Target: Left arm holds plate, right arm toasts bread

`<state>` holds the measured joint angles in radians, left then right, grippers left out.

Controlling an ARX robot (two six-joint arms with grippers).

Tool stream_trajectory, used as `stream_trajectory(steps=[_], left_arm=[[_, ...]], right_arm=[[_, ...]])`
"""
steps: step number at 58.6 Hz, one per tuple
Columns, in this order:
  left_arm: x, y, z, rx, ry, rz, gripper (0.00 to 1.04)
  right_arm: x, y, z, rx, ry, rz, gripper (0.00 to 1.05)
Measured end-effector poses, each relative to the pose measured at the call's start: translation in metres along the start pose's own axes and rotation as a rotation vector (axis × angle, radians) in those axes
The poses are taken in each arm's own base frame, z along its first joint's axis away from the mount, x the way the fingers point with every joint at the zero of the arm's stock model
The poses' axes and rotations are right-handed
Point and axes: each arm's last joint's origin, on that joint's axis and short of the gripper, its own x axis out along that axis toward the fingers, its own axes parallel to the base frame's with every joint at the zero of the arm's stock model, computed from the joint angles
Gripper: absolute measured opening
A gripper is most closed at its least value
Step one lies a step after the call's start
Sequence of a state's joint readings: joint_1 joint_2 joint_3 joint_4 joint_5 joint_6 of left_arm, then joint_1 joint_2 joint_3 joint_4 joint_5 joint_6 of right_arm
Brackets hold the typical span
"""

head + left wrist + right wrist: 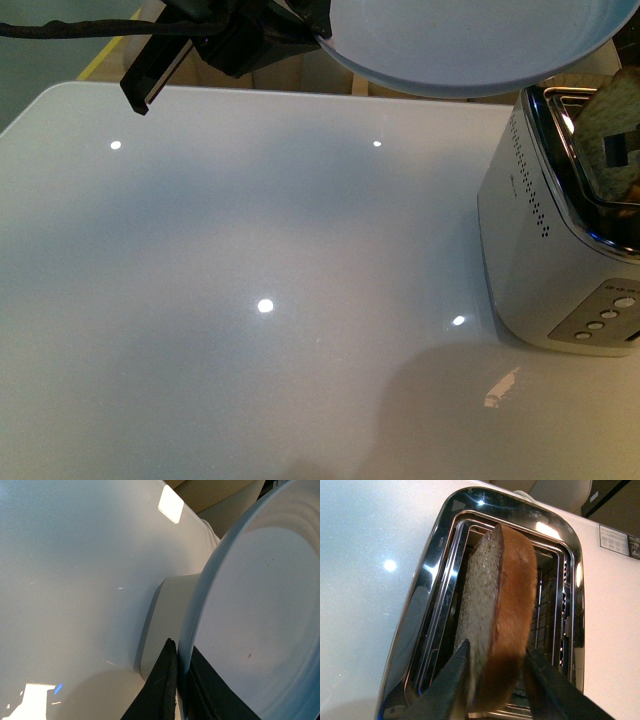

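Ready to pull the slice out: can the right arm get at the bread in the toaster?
Probably yes: the right gripper has a finger on each face of the bread, which stands proud of the toaster slot. The left gripper holds the plate aside.

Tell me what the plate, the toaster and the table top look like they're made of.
The plate: probably glazed ceramic or melamine; smooth pale blue, soft sheen, faint rings inside. The toaster: satin white body, painted metal or plastic, with a polished chrome-like frame around the slots that mirrors lights. The table: glossy white, maybe laminate or glass; it reflects lights as sharp spots.
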<state>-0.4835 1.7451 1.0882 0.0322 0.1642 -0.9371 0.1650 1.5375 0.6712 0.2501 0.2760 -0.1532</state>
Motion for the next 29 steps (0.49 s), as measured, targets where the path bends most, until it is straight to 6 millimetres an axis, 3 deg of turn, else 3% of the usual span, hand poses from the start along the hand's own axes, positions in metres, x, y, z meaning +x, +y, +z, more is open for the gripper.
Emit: stream_trajectory(steps=[10, 20, 22, 29], left_arm=[[0.000, 0.000, 0.000, 0.000, 0.000, 0.000, 0.03], [0.000, 0.000, 0.000, 0.000, 0.000, 0.000, 0.03], [0.000, 0.000, 0.000, 0.000, 0.000, 0.000, 0.03], [0.000, 0.000, 0.000, 0.000, 0.000, 0.000, 0.03]], right_arm=[[-0.026, -0.020, 0.003, 0.098, -0.126, 0.012, 0.70], [-0.075, -0.053, 0.010, 0.183, -0.321, 0.031, 0.95], [-0.085, -0.057, 0.010, 0.209, -0.381, 0.043, 0.95], [-0.109, -0.059, 0.001, 0.254, -0.629, 0.048, 0.75]])
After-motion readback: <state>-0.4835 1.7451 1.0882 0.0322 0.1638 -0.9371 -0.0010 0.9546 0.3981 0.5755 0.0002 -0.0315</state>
